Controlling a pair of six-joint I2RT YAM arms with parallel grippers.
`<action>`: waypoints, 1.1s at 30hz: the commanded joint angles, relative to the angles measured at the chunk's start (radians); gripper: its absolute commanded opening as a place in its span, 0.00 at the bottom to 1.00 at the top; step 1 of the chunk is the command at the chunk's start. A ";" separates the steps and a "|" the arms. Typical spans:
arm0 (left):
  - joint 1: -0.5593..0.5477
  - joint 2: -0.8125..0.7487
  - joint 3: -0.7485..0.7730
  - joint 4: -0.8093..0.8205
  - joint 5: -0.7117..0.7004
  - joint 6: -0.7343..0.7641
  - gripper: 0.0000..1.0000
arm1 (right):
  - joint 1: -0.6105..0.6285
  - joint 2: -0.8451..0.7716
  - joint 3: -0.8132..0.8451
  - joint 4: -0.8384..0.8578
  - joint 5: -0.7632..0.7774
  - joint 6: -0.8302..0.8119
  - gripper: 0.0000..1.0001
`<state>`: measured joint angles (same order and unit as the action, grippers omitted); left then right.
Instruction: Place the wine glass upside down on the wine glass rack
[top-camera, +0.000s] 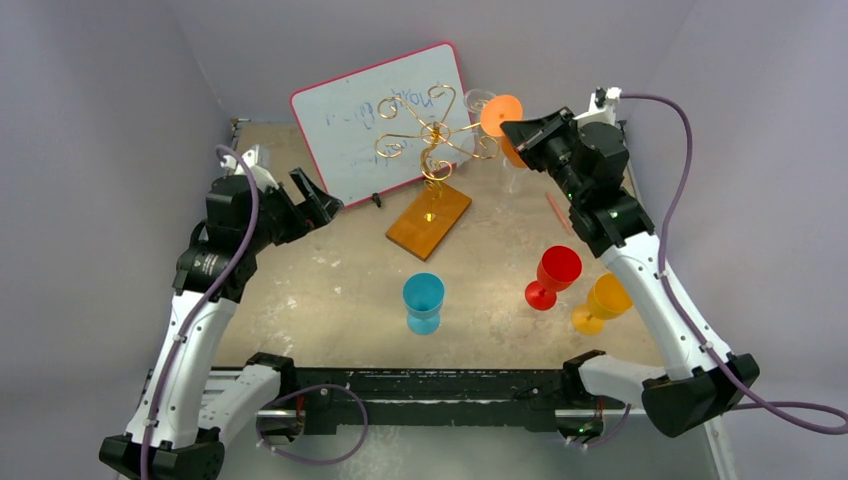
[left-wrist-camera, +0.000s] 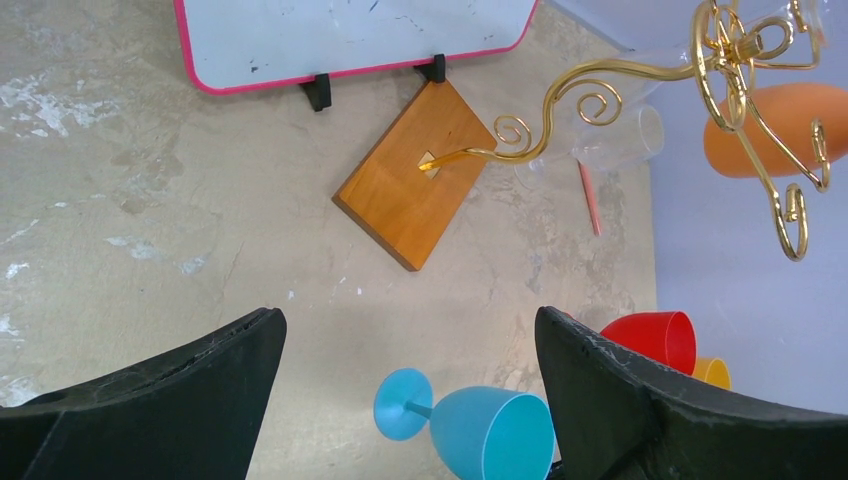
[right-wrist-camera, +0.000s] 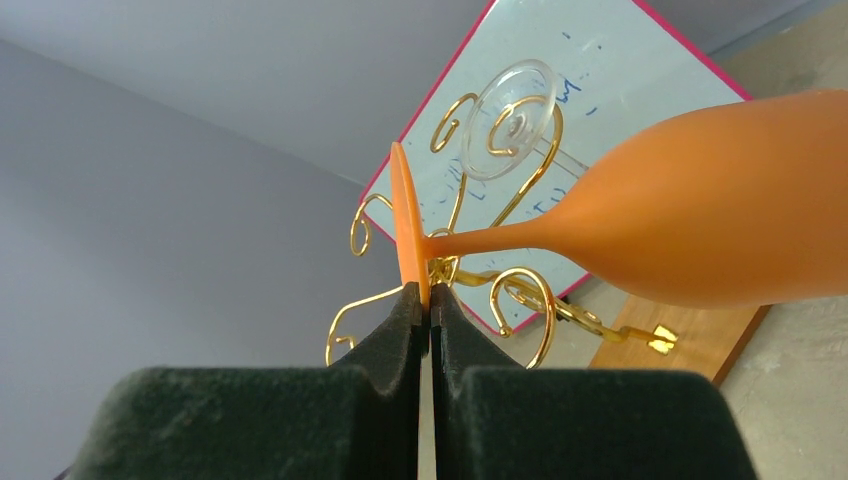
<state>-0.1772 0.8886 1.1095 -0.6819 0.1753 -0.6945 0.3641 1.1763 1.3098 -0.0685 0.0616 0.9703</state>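
Found right gripper (right-wrist-camera: 430, 303) pinched on the foot of the orange glass (right-wrist-camera: 700, 220), bowl pointing down just beside the rack (top-camera: 432, 140), seemingly to slide the stem into a scroll arm; left gripper (left-wrist-camera: 408, 328) gaping, idle.

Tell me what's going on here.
The right gripper has an orange wine glass pinched by the edge of its foot, held upside down beside the gold wire rack; it isn't hung yet. The left gripper hovers open. A blue glass, a red glass and a yellow glass stand on the table.
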 joint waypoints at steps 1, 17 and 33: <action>0.001 -0.019 0.051 0.016 -0.014 0.003 0.94 | -0.007 -0.003 0.016 0.050 -0.001 0.040 0.00; 0.001 -0.040 0.042 0.005 -0.014 0.013 0.94 | -0.009 0.014 -0.013 0.080 -0.069 0.085 0.00; 0.001 -0.032 0.046 -0.005 -0.009 0.023 0.94 | -0.008 0.045 -0.014 0.105 -0.158 0.072 0.00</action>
<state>-0.1772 0.8646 1.1206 -0.7055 0.1715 -0.6872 0.3588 1.2243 1.2858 -0.0433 -0.0532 1.0393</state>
